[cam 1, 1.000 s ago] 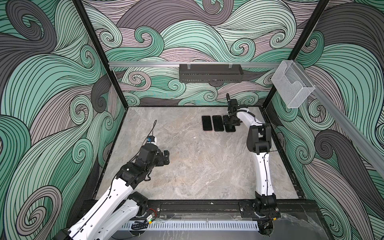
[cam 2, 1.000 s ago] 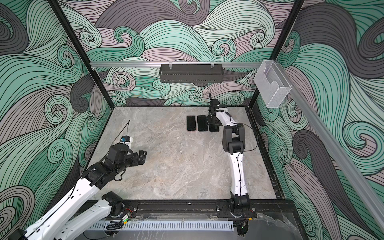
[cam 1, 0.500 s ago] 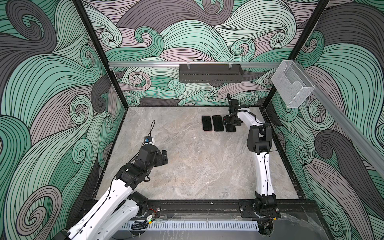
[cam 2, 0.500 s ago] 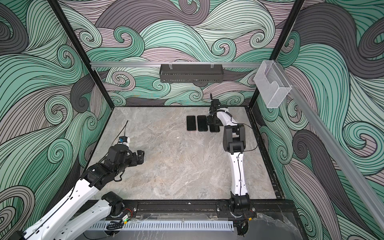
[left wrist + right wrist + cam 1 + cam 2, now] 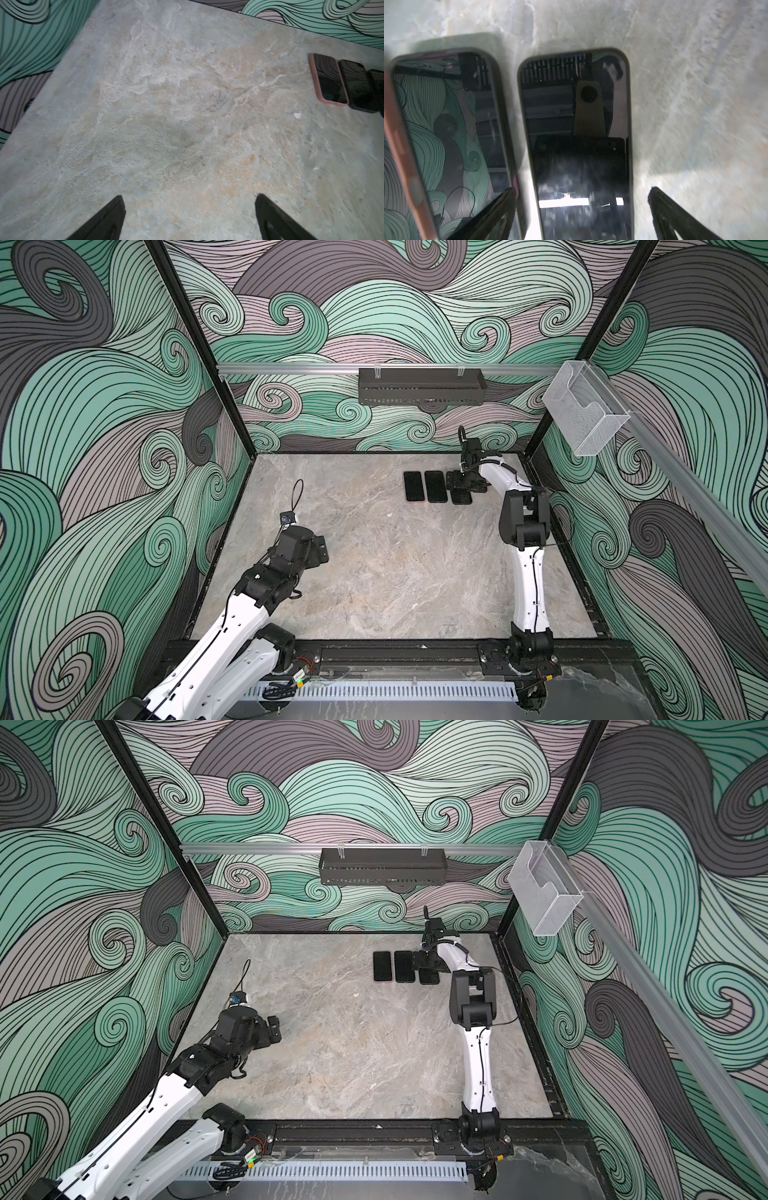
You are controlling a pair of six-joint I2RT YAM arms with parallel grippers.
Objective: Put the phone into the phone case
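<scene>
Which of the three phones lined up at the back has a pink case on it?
The left-end phone in both top views: a pink case frames its screen. The middle phone and the right-end phone have dark edges.

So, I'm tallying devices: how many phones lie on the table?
3, in one row near the back wall: pink-cased phone leftmost, dark phone in the middle, third phone rightmost, partly under the right gripper.

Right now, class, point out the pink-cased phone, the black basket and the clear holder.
pink-cased phone [image 5: 329,81], left wrist view, middle of its screen.
black basket [image 5: 419,387], a top view, its front wall.
clear holder [image 5: 582,414], a top view, middle of its body.
</scene>
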